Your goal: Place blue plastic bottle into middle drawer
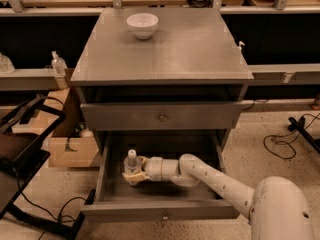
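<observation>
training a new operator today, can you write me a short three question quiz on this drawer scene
1. Where is the end effector?
A. above the white bowl
B. inside the open middle drawer
C. on the floor

2. True or false: the white bowl sits on the cabinet top.

3. Fill in the blank: the blue plastic bottle stands ____ in the drawer, cap up, with the end effector closed around its lower part.

Key: 1 B; 2 true; 3 upright
</observation>
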You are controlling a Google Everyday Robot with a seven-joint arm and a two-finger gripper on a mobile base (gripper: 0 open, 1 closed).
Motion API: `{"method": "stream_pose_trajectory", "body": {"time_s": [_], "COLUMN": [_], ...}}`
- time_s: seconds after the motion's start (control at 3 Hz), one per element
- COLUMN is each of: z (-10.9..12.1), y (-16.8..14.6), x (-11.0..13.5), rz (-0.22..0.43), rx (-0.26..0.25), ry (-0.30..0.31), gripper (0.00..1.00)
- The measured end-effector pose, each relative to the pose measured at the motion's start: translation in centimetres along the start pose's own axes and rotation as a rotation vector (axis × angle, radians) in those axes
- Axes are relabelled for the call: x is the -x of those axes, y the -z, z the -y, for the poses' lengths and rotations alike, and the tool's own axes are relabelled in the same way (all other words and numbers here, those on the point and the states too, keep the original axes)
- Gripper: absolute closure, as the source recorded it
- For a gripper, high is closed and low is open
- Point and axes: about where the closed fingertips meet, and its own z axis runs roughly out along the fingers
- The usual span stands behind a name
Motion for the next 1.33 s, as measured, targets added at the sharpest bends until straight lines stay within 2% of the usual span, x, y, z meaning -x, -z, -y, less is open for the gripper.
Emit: {"method": "stream_pose_trajectory", "body": {"time_s": [0.33, 0.67, 1.0, 1.33], "z": [-0.01, -0.01, -0.01, -0.09], "y": [0.02, 0.02, 0.02, -0.11], "x": [0.13, 0.14, 0.16, 0.18], "rz": [0.000, 0.000, 0.000, 0.001], "rx": [0.000, 0.000, 0.000, 0.002], "ry": [0.000, 0.000, 0.000, 0.000], "gripper": [0.59, 0.28, 0.05, 0.00]}}
